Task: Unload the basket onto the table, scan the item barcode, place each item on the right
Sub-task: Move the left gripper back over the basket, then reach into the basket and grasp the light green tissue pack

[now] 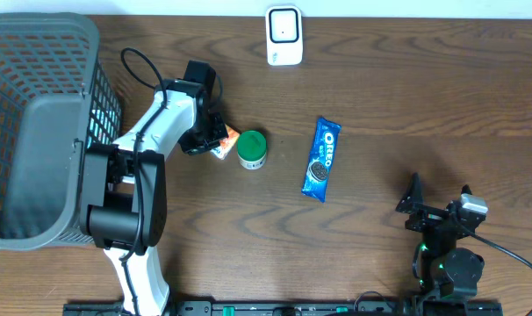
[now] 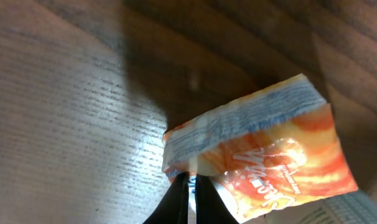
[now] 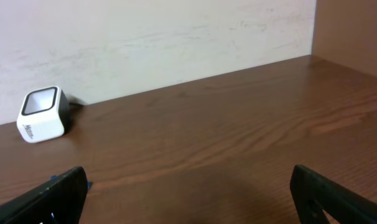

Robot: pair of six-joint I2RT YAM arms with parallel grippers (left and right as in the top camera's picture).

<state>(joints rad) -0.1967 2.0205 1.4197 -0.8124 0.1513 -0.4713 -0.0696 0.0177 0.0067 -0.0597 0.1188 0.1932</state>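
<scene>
Left pincer sits left of centre on the brown wooden table, jaws together and clamped on the sealed edge of an orange-and-white crinkled snack packet. In the left wrist view the dark fingertips pinch the packet's white seam. Cannot tell whether the packet rests on the wood or hangs just above it.

A small jar with a green lid stands just beside the packet, to its right. A blue Oreo wrapper lies flat further right, apart from both. A white box-shaped barcode scanner is at the far edge, against the wall, well apart from the packet. A grey plastic mesh basket fills the left end.

Right pincer is near the front right, jaws wide apart with nothing between them, facing the scanner.
</scene>
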